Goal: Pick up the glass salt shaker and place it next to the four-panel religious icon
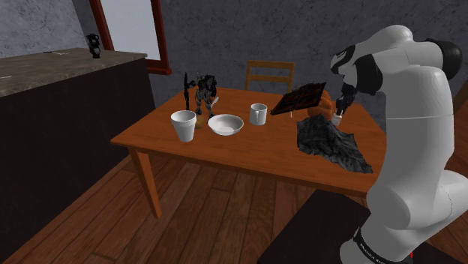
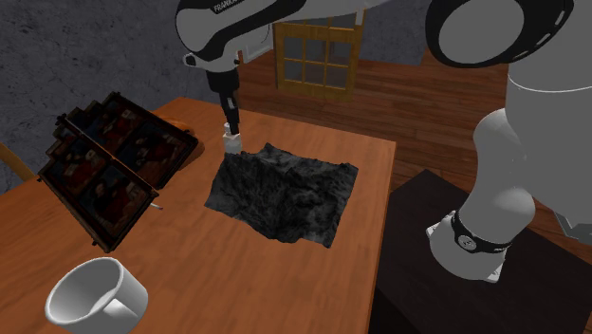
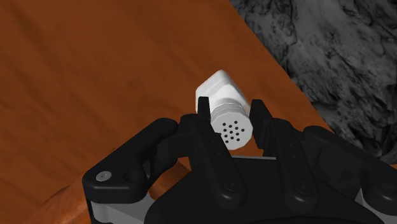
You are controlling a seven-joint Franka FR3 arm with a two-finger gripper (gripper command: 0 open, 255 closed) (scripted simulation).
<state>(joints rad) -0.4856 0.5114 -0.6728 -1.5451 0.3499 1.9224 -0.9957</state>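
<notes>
Wrist view: gripper [image 3: 230,109] clasps the white salt shaker [image 3: 219,88] near its perforated cap. We judge: hold it upright, carry it away from the dark cloth [image 2: 285,194] beside the gripper toward the four-panel icon [image 2: 114,166], lower gently.

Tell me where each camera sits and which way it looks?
Shoulder view: beside the stand, looking over the brown wooden table; white arm at its right.
Second exterior view: above the table by the white mug, looking down at the dark crumpled cloth; arm crosses overhead.
Wrist view: on the wrist, looking along the black jaws clasping the small white salt shaker.
Shared: both exterior views show the dark four-panel icon.
</notes>
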